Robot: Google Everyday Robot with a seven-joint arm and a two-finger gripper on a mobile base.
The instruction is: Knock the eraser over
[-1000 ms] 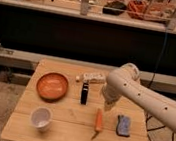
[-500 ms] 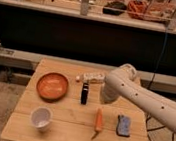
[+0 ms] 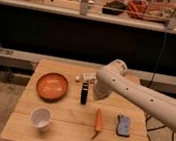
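The eraser [image 3: 84, 93] stands upright on the wooden surface [image 3: 67, 125], not yet knocked over, just left of the end effector [image 3: 98, 93], whose grip state I cannot tell.

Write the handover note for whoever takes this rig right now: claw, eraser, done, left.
Claw: hidden behind the arm's white elbow, low over the table, just right of the eraser.
Eraser: the black block stands at mid-table between the orange plate and the arm, with the white tube behind it. Whether the claw touches it cannot be told.
Done: arm brought beside the eraser.
Left: push the eraser sideways until it tips, probably towards the plate; the carrot, blue-grey pad and white cup sit nearer the front.
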